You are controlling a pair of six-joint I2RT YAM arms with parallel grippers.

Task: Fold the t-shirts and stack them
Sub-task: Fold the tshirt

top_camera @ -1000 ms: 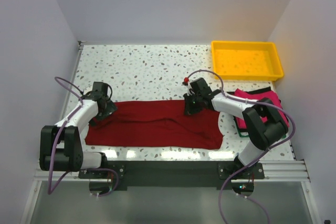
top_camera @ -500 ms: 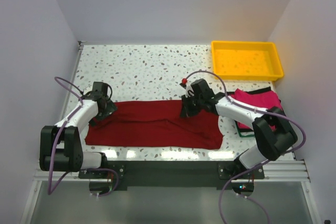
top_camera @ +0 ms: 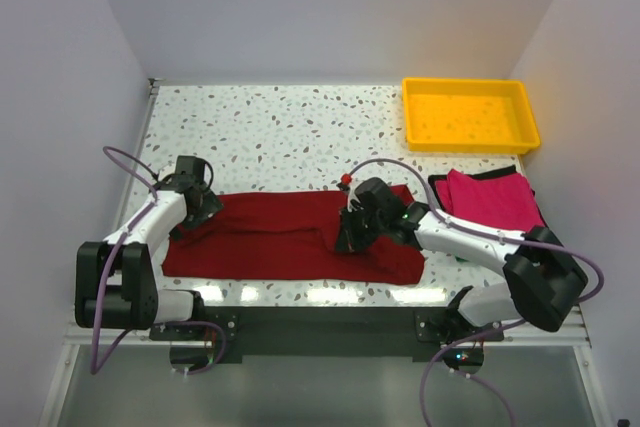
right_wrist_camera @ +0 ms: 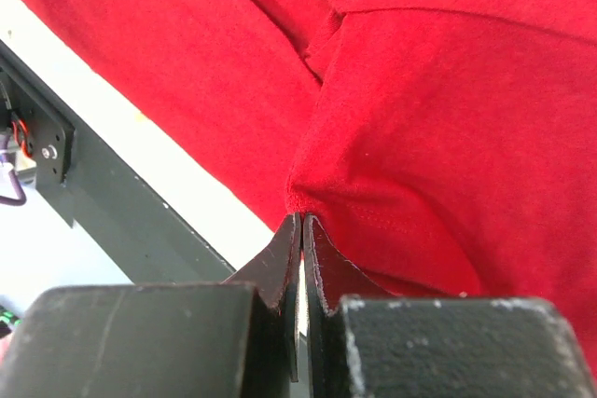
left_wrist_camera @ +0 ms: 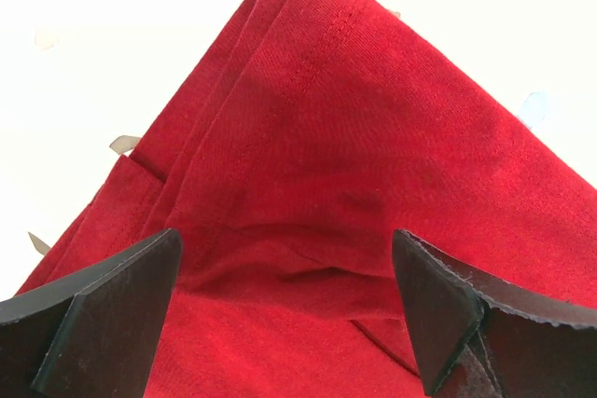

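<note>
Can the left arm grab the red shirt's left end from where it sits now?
Probably yes. The left gripper sits open right over the red shirt, cloth showing between its jaws, and nothing lies in the way.

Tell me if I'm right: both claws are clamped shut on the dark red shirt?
Not both. The right gripper is shut on the dark red shirt, but the left gripper stands wide open over it, as the left wrist view shows.
</note>
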